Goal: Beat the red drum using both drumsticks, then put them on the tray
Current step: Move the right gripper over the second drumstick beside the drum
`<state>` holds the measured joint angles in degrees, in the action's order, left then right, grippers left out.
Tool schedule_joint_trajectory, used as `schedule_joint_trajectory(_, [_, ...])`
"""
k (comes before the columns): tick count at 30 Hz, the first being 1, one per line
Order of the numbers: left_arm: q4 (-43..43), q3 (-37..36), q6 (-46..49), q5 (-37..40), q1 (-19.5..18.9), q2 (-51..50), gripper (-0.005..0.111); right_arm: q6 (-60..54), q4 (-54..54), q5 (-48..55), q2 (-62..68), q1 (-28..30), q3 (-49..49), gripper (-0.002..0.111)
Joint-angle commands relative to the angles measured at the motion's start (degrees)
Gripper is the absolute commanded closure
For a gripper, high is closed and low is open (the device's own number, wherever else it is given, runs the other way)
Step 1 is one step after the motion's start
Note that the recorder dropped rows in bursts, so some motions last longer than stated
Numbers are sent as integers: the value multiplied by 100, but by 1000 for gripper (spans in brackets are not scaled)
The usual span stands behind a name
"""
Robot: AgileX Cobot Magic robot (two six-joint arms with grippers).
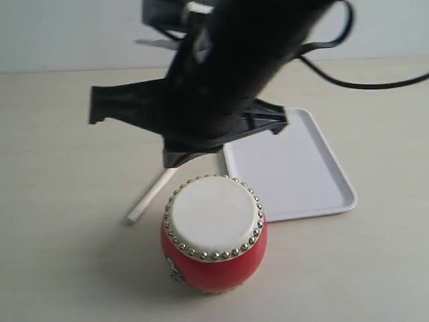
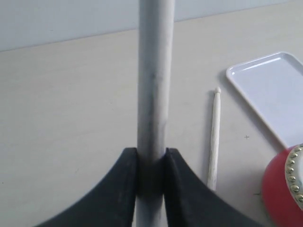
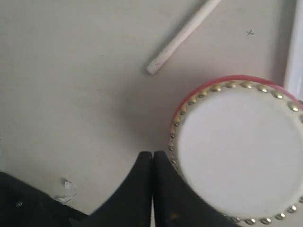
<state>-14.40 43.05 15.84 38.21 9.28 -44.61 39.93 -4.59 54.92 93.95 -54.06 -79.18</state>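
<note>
The left gripper (image 2: 151, 163) has one drumstick (image 2: 154, 71) clamped tight, but the right gripper (image 3: 152, 170) hovers pinched shut and empty just beside the red drum (image 1: 213, 231)! The second drumstick (image 1: 151, 196) lies on the table (image 1: 53, 255) beside the drum and the tray (image 1: 315, 201) near it looks bare, so second pickup, beating and stowing all seem left.

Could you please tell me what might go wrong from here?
The right gripper is shut and empty near the red drum, while the second drumstick lies on the table; lowering without opening could push it away.
That stick lies close to the drum and the tray, so a reach for it may bump either.
The left gripper pinches its drumstick with a long length sticking out; striking could twist it loose.
</note>
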Motion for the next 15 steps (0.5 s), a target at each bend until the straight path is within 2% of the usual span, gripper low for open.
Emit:
schedule_joint_trajectory(1, [108, -34, -178, -84, -15, 156, 107, 473, 265, 1051, 1078, -59, -1337, 108])
schedule_joint_trajectory(4, [296, -34, -316, -84, -15, 357, 107, 840, 328, 1182, 1463, -59, -1800, 108])
schedule_joint_trajectory(8, [539, -34, -547, -12, -15, 588, 107, 1424, 57, 987, 1677, -59, -1831, 108])
schedule_joint_trajectory(11, [539, -34, -563, 17, 9, 733, 107, 1420, -241, 386, 1845, -48, -1831, 108])
schedule_joint_trajectory(15, [522, -34, -610, 45, 122, 848, 107, 1808, -65, -181, 2173, -62, -1831, 108])
